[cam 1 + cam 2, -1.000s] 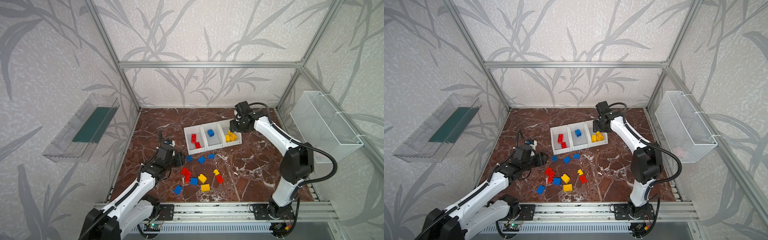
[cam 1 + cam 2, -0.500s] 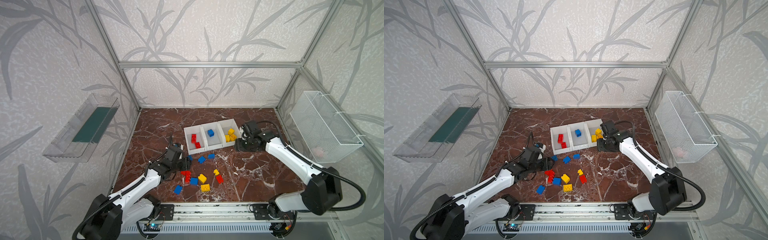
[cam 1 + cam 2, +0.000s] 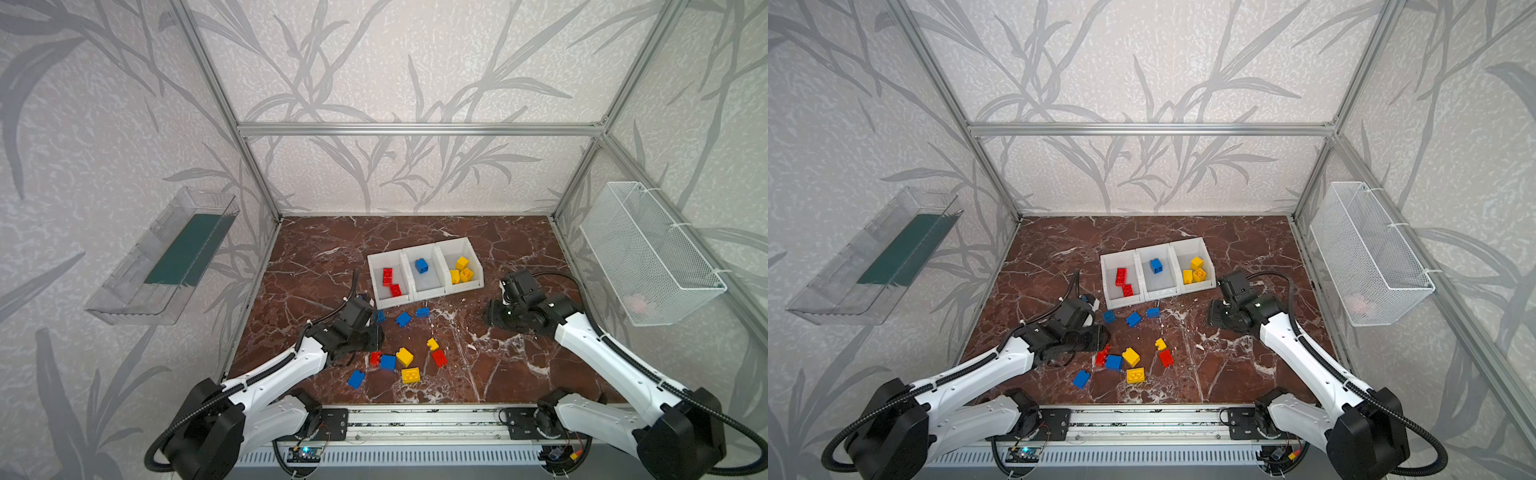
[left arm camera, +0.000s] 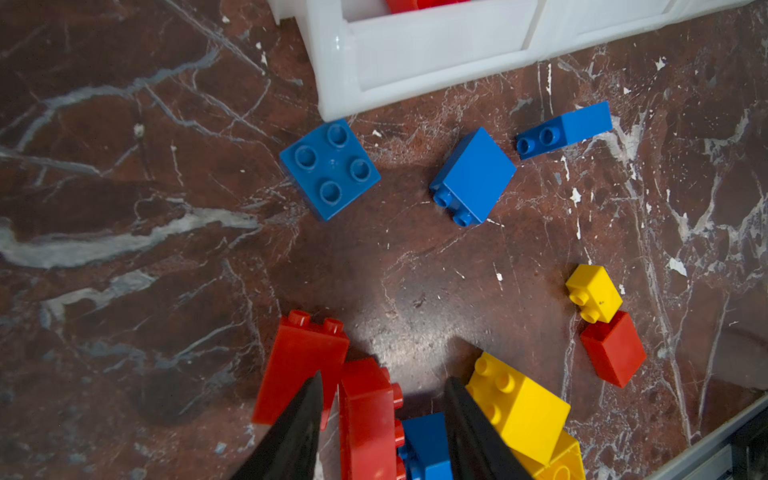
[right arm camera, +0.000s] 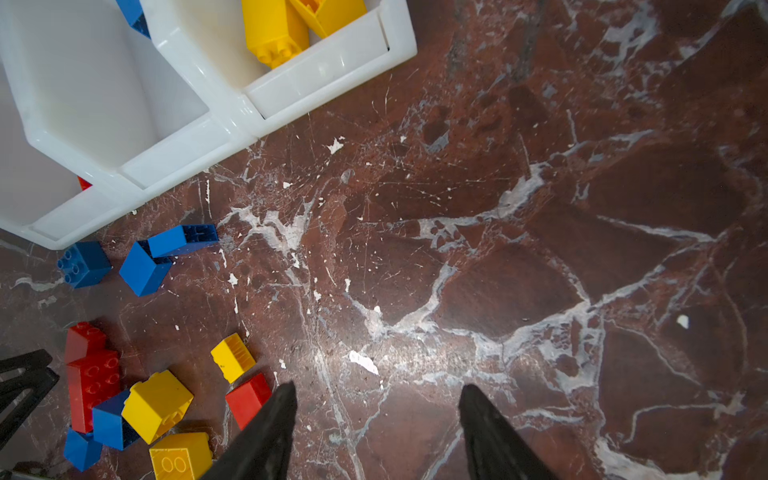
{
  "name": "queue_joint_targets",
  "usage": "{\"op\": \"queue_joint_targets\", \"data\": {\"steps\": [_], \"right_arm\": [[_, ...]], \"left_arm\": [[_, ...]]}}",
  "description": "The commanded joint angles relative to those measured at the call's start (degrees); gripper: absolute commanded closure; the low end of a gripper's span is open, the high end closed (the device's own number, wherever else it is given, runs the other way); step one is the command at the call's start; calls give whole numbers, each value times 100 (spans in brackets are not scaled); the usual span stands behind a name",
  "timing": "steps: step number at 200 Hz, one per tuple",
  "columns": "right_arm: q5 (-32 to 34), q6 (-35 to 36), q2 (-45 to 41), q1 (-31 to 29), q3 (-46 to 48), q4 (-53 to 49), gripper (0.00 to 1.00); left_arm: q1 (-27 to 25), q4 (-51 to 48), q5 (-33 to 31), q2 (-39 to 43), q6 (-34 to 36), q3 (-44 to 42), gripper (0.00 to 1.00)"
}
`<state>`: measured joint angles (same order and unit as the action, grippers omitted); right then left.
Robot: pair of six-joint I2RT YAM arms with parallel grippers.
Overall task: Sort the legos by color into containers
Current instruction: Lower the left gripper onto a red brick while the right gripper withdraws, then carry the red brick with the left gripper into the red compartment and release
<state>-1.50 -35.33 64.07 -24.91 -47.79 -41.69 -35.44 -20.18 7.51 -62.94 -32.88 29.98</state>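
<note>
Left gripper (image 4: 384, 377): partly open, fingers on either side of a red brick (image 4: 368, 415) on the floor, with a sliver of gap at one finger.
Right gripper (image 5: 376, 415): open, empty, above bare marble floor (image 5: 540, 249).
White bins (image 3: 429, 294): in both top views, red bricks left, one blue middle, yellow right.
Loose legos (image 3: 404, 356): scattered on the floor before the bins, between the arms.

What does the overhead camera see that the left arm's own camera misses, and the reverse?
Only a top view shows the white wire basket, the clear plastic tray and the yellow plastic bricks already binned. Only the left wrist view shows the black left fingers straddling a red plastic brick. Both show three blue plastic bricks beside the white plastic bins.
</note>
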Motion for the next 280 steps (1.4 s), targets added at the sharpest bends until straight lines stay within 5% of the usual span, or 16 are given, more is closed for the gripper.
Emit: {"op": "queue_joint_targets", "data": {"steps": [1, 209, 280], "right_arm": [[40, -76, 23, 3, 7, 118, 37], [159, -332, -88, -5, 121, 4, 38], [331, -259, -84, -6, -43, 19, 38]], "left_arm": [[-93, -191, -14, -68, -12, 140, 55], [-358, -446, 37, -894, 539, 650, 80], [-218, -606, -973, -1249, 1182, 2040, 83]]}}
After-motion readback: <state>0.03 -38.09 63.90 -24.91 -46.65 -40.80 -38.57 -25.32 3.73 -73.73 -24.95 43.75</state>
